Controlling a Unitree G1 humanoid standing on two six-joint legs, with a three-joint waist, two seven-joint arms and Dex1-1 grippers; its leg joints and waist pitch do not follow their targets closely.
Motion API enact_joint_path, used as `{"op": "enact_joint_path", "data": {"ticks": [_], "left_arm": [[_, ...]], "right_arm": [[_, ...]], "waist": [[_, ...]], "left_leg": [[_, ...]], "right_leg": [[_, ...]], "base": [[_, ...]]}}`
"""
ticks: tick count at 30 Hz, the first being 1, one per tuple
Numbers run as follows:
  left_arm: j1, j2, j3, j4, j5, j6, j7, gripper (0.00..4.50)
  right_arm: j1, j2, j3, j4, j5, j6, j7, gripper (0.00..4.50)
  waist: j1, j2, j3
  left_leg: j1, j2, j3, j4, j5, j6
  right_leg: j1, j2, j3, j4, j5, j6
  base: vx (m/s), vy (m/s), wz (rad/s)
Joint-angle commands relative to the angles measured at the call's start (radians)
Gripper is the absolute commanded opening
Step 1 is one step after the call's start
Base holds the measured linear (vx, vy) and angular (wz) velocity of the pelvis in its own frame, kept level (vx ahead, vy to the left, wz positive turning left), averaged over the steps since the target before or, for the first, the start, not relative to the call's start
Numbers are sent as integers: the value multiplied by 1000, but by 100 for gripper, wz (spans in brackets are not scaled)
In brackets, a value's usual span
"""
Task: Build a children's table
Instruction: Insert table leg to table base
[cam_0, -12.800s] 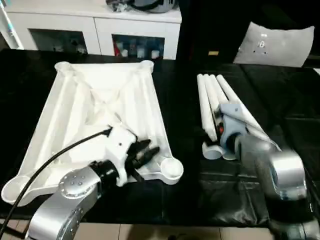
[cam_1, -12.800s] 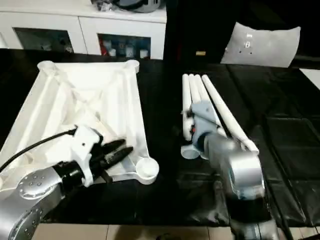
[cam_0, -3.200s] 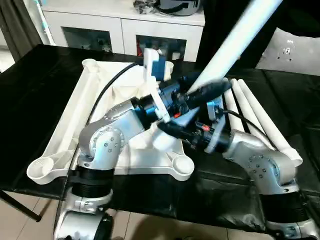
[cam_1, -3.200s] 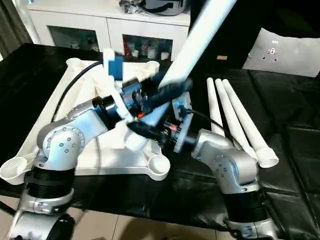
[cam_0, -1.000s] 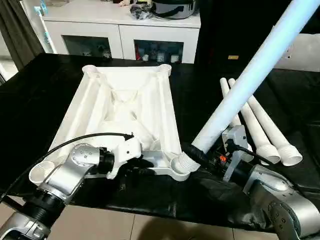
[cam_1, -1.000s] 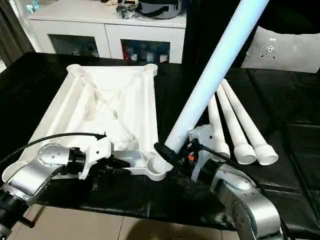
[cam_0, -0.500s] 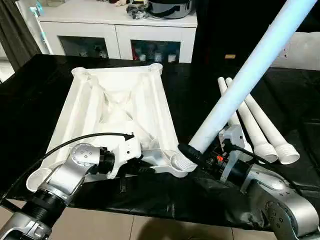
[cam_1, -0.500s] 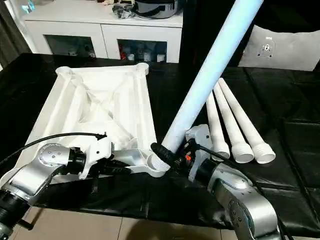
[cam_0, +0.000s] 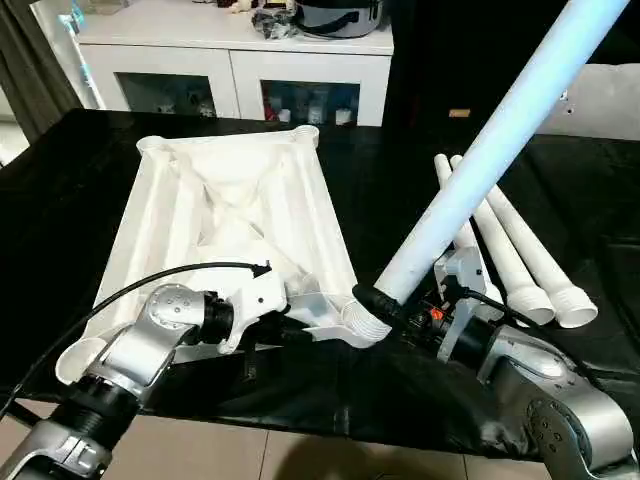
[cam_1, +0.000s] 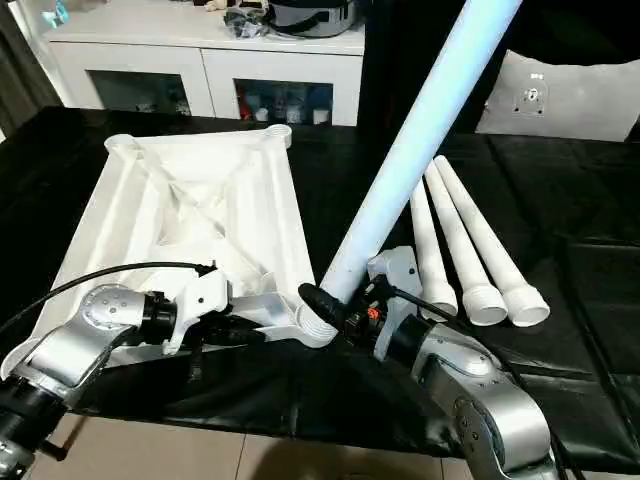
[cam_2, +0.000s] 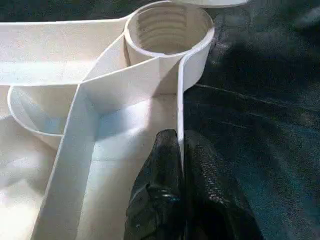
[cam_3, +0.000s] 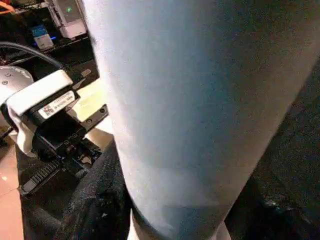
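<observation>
While left pincer (cam_2: 181, 165) pinches tabletop rim (cam_2: 180, 115), right pincer (cam_0: 385, 305) tilts leg (cam_0: 490, 150).

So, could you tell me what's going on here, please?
The robot is assembling a white children's table. Its left tool pinches the rim of the upturned tabletop near a corner socket. Its right tool holds one leg, flared end at that socket. Three more legs lie alongside.

Left arm bent low across the front, left gripper (cam_2: 181, 150) pinched tight on the table top's thin rim wall (cam_2: 180, 107). Right arm reaching inward from the right, right gripper (cam_0: 385, 303) clamped around the raised leg (cam_0: 490, 150) near its flared end.
</observation>
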Motion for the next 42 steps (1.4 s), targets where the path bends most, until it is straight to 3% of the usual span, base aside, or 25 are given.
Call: {"op": "enact_joint_path", "data": {"ticks": [1,8,12,14,15,19,22,23,28,36,42], "left_arm": [[-7,-9,17,25,10,-9,29,0],[-26,-19,-2,54,49,-9,43,0],[-23,-26,-8,67,66,-61,38,0],[-24,-29,-8,70,67,-65,37,0],[-26,-32,-10,73,69,-72,33,0],[-28,-39,-14,77,74,-78,31,0],[-31,-47,-13,93,86,-95,36,0],[-31,-47,-13,94,88,-102,36,0],[-26,-39,-23,77,77,-137,-26,0],[-41,-35,-31,98,90,-159,-48,0],[-60,-38,-26,131,101,-187,-56,0]], "right_arm": [[-17,0,-4,0,-3,-8,-7,193],[-75,-10,34,34,-39,-23,14,193],[-140,-14,63,112,-101,-57,4,193],[-147,-22,75,124,-112,-62,15,193],[-165,-32,96,150,-129,-67,32,193],[-200,-42,130,197,-151,-58,47,193],[-227,-62,164,246,-174,-32,77,193],[-231,-65,169,257,-179,-29,82,193],[-259,-67,178,321,-201,-41,92,193],[-276,-81,185,346,-195,-10,120,193],[-258,-93,165,331,-182,2,133,193]], "waist": [[2,-7,-55],[1,-8,-55],[-2,-13,-55],[0,-11,-56],[-1,-17,-57],[1,-14,-57],[-1,-25,-55],[3,-21,-54],[3,-24,-55],[5,-21,-61],[14,-18,-59]], "left_leg": [[-3,31,-12,-80,-236,4],[-3,32,-11,-80,-233,2],[-5,31,-11,-79,-231,2],[-3,34,-10,-80,-219,3],[-7,35,-10,-82,-213,6],[-7,36,-9,-81,-208,7],[-8,35,-8,-80,-211,10],[-1,35,-7,-78,-218,10],[-3,36,-10,-82,-234,4],[-4,40,-7,-83,-202,2],[2,40,-7,-84,-230,-4]], "right_leg": [[31,-88,40,-109,-579,-67],[31,-88,40,-106,-562,-77],[32,-90,40,-108,-576,-78],[33,-90,43,-105,-554,-79],[36,-89,42,-100,-521,-89],[37,-90,42,-98,-506,-104],[37,-90,40,-98,-521,-101],[32,-91,42,-103,-548,-93],[32,-93,40,-105,-580,-72],[41,-90,44,-88,-412,-135],[38,-92,45,-98,-489,-114]], "base": [[0,0,0],[0,0,0],[0,0,0],[0,0,0],[0,0,0],[0,0,0],[0,0,0],[0,0,0],[0,0,0],[0,0,0],[0,0,0]]}}
